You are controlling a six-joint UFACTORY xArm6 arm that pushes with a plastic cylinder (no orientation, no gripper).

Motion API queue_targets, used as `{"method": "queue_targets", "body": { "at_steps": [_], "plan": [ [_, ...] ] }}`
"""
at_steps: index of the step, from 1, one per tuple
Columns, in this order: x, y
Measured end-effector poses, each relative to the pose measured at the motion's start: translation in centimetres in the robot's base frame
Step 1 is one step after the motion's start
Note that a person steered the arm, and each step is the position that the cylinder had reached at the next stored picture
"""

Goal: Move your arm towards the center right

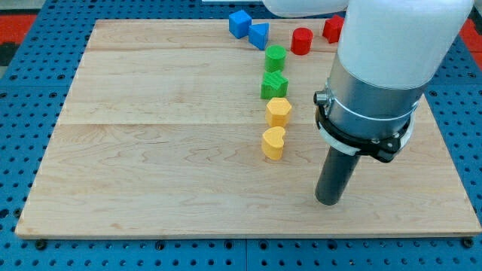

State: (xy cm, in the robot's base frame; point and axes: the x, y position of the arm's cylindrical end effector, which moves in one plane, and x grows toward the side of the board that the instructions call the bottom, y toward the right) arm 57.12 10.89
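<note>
My tip (329, 202) rests on the wooden board (151, 150) at the view's lower right, right of and a little below the yellow heart block (273, 142). Above that heart sits a yellow hexagonal block (279, 111), then a green star-like block (274, 84) and a green cylinder (275, 57), forming a column. Two blue blocks (240, 23) (259, 35) lie at the top centre. A red cylinder (302, 41) and another red block (333, 28) lie at the top, partly beside the arm's body.
The arm's large white and grey body (384, 68) covers the board's upper right. A blue pegboard (30, 90) surrounds the board on all sides.
</note>
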Motion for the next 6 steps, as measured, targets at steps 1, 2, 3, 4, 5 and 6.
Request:
{"method": "queue_targets", "body": {
  "at_steps": [1, 2, 3, 4, 5, 6],
  "plan": [
    [0.0, 0.0],
    [0.0, 0.3],
    [-1.0, 0.2],
    [-1.0, 0.1],
    [-0.9, 0.5],
    [0.6, 7.8]
  ]
}}
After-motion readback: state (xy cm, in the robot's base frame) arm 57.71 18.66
